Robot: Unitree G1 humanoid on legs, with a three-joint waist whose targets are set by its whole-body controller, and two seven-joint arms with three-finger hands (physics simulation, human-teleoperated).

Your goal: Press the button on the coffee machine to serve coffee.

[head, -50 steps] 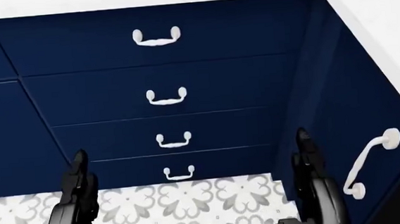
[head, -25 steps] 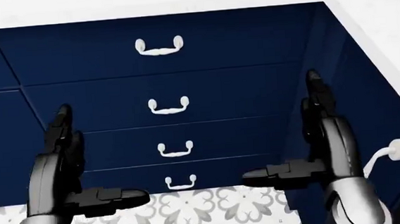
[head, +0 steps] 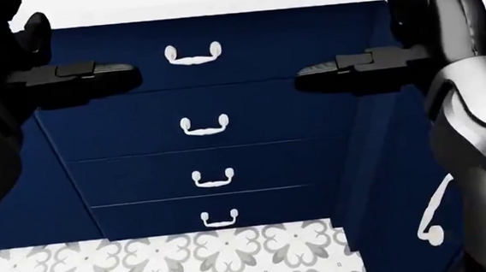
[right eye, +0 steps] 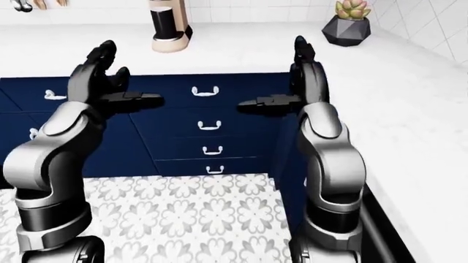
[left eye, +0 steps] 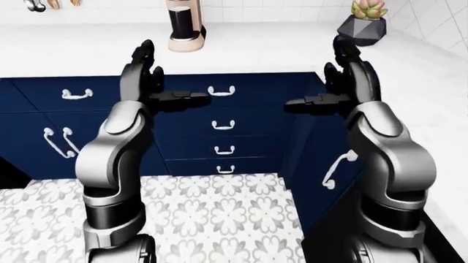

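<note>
The coffee machine [left eye: 184, 24], beige with a black middle, stands on the white counter [left eye: 256, 52] at the top of the left-eye view. I cannot make out its button at this size. Both hands are raised in front of the blue drawers, well below and short of the machine. My left hand [left eye: 157, 82] is open, fingers up and thumb pointing inward. My right hand [left eye: 329, 82] mirrors it, open and holding nothing. In the head view both hands [head: 40, 60] [head: 391, 42] fill the top corners.
A stack of blue drawers [left eye: 223, 125] with white handles faces me. The counter turns and runs down the right side, with a handled cabinet door [left eye: 334, 169] under it. A succulent in a dark pot [left eye: 364, 24] sits in the corner. Patterned floor tiles [left eye: 219, 213] lie below.
Both arms have risen from near the floor tiles to the height of the top drawer. The hands stay open, thumbs now pointing toward each other.
</note>
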